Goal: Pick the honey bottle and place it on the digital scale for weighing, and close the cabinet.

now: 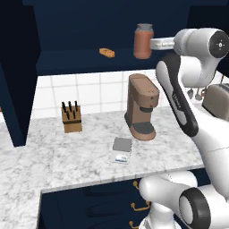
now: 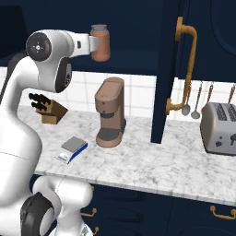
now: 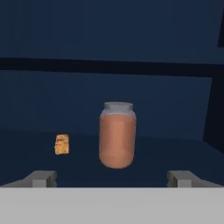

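Observation:
The honey bottle (image 1: 143, 41) (image 2: 100, 43) (image 3: 117, 135), a reddish-brown jar with a grey lid, stands upright on the shelf of the open navy cabinet (image 1: 76, 62). My gripper (image 1: 154, 44) (image 2: 93, 44) (image 3: 112, 179) is level with the jar and just short of it, open, with nothing between its fingers. In the hand view the jar is centred ahead of the two fingertips (image 3: 41, 178). The digital scale (image 1: 121, 149) (image 2: 72, 149) lies bare on the marble counter, in front of the coffee machine. The cabinet's doors (image 1: 18, 76) (image 2: 168, 69) stand open.
A small orange lump (image 1: 107, 53) (image 3: 61, 144) lies on the shelf left of the jar. On the counter stand a brown coffee machine (image 1: 142, 107) (image 2: 110, 112), a knife block (image 1: 71, 117) (image 2: 48, 109) and a toaster (image 2: 220, 128). Utensils (image 2: 192, 99) hang on the wall.

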